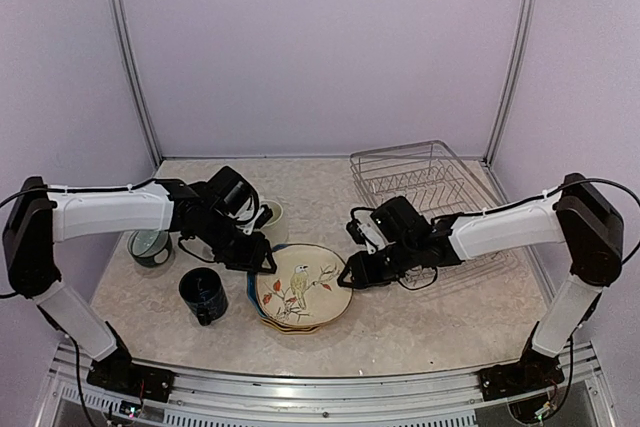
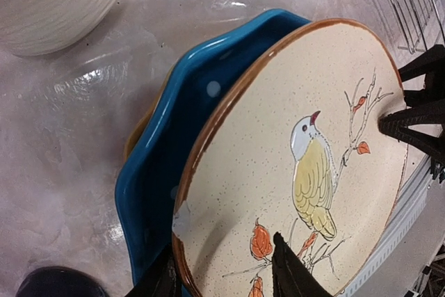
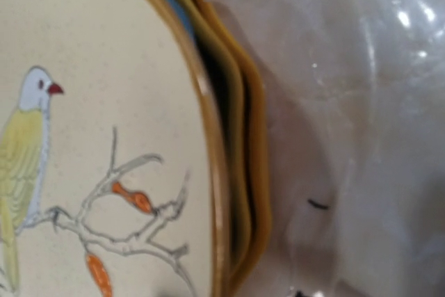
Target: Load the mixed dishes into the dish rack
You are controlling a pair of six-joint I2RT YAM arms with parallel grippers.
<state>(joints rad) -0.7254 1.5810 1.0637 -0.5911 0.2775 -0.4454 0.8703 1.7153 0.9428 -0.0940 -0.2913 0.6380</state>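
The cream bird plate (image 1: 300,285) lies on top of a stack, over the blue plate (image 2: 160,144) and the yellow plate (image 3: 254,172). My left gripper (image 1: 262,259) is at the plate's left rim, one finger under the rim and the other finger (image 2: 292,269) on the plate's face (image 2: 306,137), still part open. That side sits a little above the blue plate. My right gripper (image 1: 352,272) is open, its fingers (image 2: 410,124) against the plate's right rim (image 3: 208,137). The silver wire dish rack (image 1: 430,182) stands at the back right with no dishes in it.
A dark blue mug (image 1: 203,294) stands left of the stack and a grey-teal cup (image 1: 150,245) further left. A cream mug (image 1: 272,212) sits behind my left arm, also in the left wrist view (image 2: 55,5). A clear glass (image 2: 90,81) seems to lie beside it.
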